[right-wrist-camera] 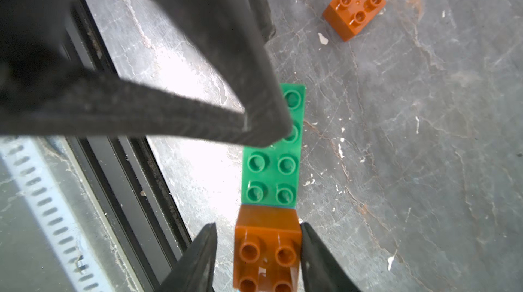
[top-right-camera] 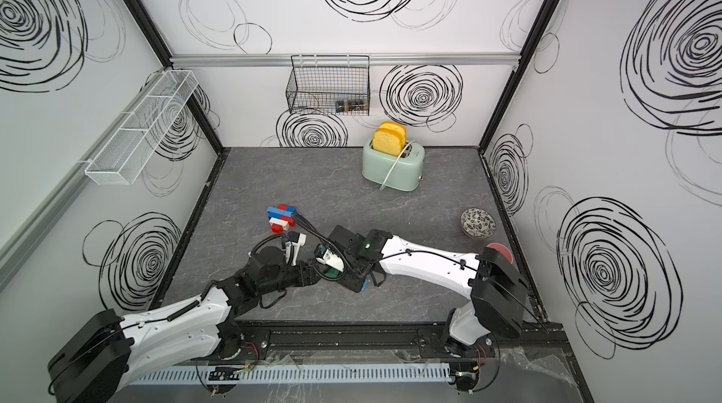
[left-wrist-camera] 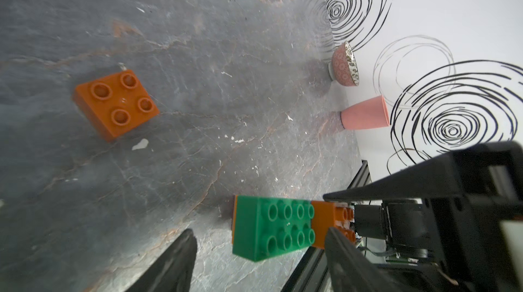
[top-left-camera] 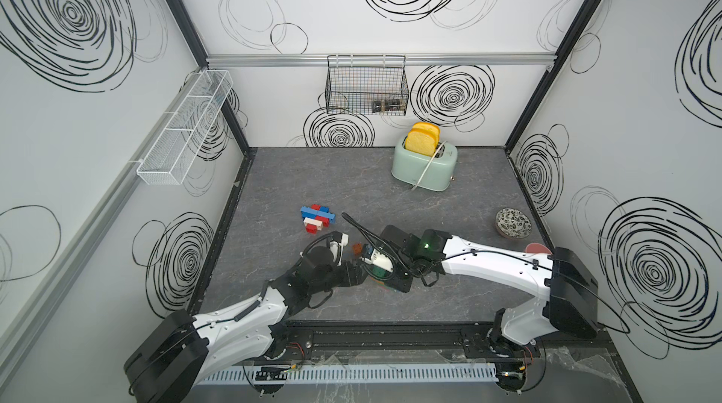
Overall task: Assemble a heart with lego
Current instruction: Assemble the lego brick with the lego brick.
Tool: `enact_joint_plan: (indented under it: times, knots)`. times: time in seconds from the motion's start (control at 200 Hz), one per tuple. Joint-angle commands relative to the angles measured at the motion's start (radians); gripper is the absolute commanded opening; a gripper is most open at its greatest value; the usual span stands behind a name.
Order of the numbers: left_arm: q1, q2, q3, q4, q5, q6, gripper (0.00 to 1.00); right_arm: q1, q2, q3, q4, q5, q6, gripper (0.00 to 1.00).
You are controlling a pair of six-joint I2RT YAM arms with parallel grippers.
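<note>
Risk of dragging the green brick as I back off, close to the table front edge.
It lies low centre in both top views, under both wrists, with an orange brick at its end. My right pincer straddles the orange brick, slightly spread, with one finger touching. My left pincer is spread, a tip on the green studs. I judge a crooked lift-off could skew or split them.

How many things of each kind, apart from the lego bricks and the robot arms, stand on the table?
Mint-green toaster: 1
Bread slices, standing in the toaster: 2
Patterned bowl: 1
Pink cup: 1
Total: 5
</note>
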Motion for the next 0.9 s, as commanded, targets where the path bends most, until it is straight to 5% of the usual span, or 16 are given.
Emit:
enact_joint_plan:
  times: [0.0,0.485,0.896]
  knots:
    - [0.032,-0.038,-0.026,-0.040,-0.009,0.009,0.76,0.000,-0.014,0.045,-0.022,-0.024,-0.016,0.53]
    - [0.193,-0.232,-0.087,-0.186,-0.053,-0.005,0.77,-0.067,0.029,0.193,0.074,-0.013,0.104,0.60]
    - [0.302,-0.326,-0.143,-0.198,-0.025,-0.011,0.77,-0.178,0.312,0.316,0.161,-0.038,0.291,0.58]
